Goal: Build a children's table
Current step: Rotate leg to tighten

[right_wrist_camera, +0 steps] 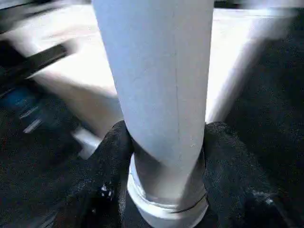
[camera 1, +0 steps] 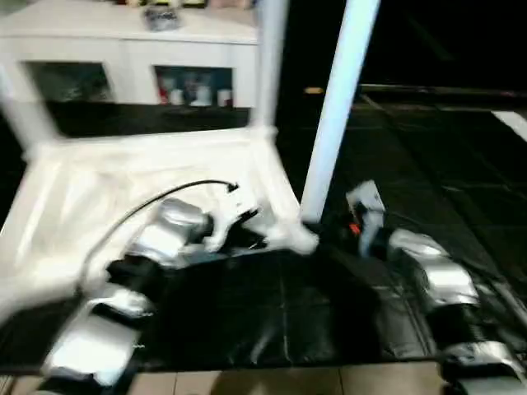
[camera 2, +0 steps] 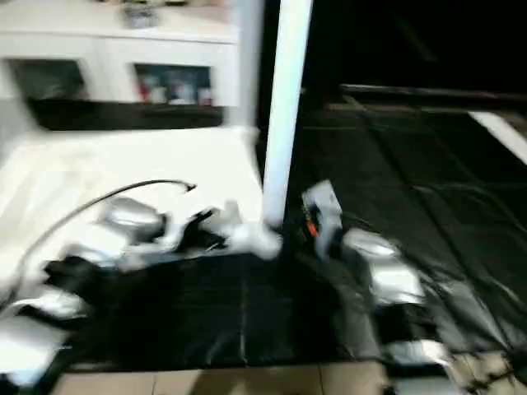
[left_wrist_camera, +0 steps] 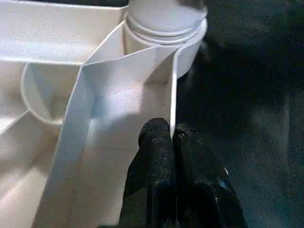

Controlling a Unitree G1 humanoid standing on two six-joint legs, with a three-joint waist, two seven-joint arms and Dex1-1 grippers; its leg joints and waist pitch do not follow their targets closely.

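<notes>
- One white table top (camera 1: 123,189), upside down on the black floor mat (camera 1: 272,321), ribbed underside facing up; it sits at the left of the head views, in front of the cabinet.
- Two legs standing upright in corner sockets: near leg (camera 1: 338,107) at the near right corner, far leg (camera 1: 270,66) at the corner behind it. Other legs can't be made out, heavy blur.
- Left gripper (left_wrist_camera: 172,137): fingers pressed together, pinching the thin side wall (left_wrist_camera: 174,90) of the top, just beside the socket (left_wrist_camera: 190,47) that carries the near leg.
- Right gripper (right_wrist_camera: 164,156): about half spread, one black finger (right_wrist_camera: 111,156) each side of the near leg's base, both touching it just above the ringed end in the socket.
- Both silver forearms reach in from the near edge; a black cable (camera 1: 156,202) arcs over the left one.
- One white cabinet (camera 1: 132,58) with glass doors at the back, small items on top and blurred ones inside.
- Strip of tan floor (camera 1: 272,383) at the near edge of the mat.
</notes>
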